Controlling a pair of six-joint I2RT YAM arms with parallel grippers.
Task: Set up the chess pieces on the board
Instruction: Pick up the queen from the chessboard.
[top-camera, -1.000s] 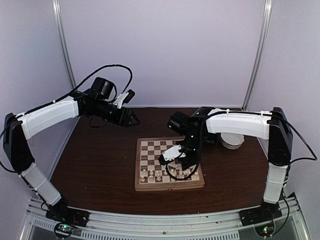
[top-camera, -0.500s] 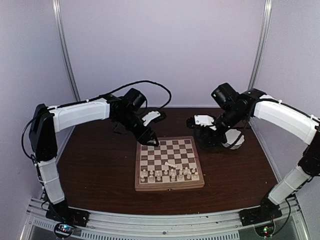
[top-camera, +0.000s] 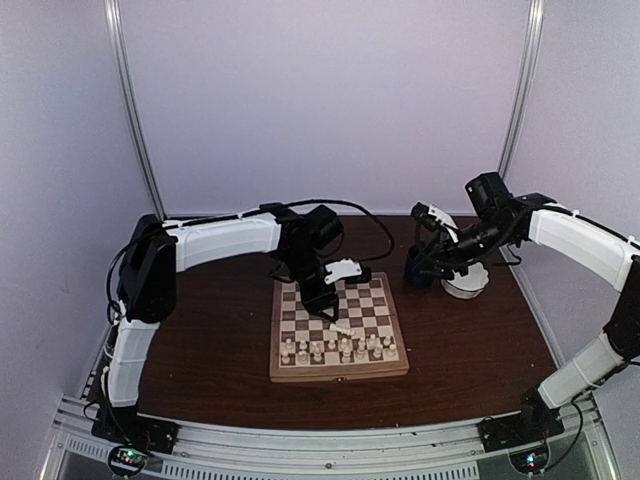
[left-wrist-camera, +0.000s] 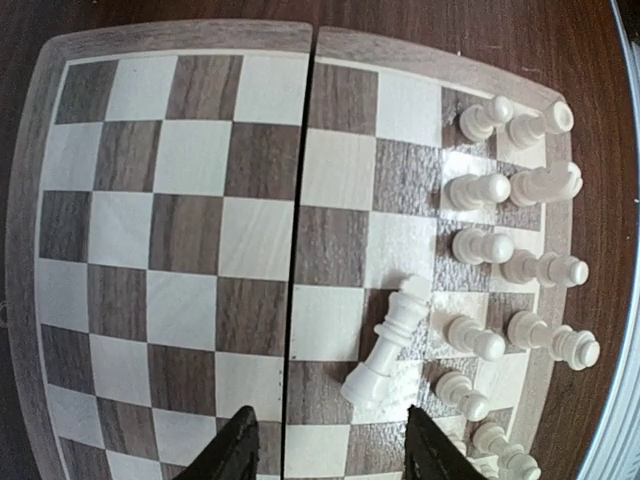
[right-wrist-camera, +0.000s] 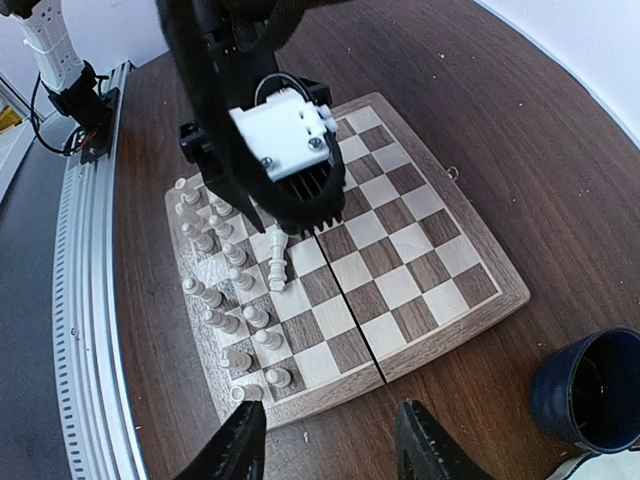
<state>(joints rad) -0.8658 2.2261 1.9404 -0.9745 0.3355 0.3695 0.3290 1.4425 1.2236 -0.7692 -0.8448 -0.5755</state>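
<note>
Board lies flat in the middle of the dark tabletop - 1 board and 2 arms. The left gripper hangs low over the board with its fingers parted and nothing between them. The right gripper is off the board's far right corner, also spread and empty. Near it stand 1 dark blue cup and 1 white bowl, both on the tabletop beside the board.

The chess pieces stand in 2 rows along the board's near edge. I count about 14 upright, though several overlap, so that tally is unsure. 1 more, a tall fallen piece, lies on its side just ahead of the left gripper, its head close against the inner row.

The step in hand looks like recovering that fallen piece. The next move likely calls for lowering the left gripper, closing across the slim body, then lifting and standing the piece on a free square - without knocking the close neighbours.
</note>
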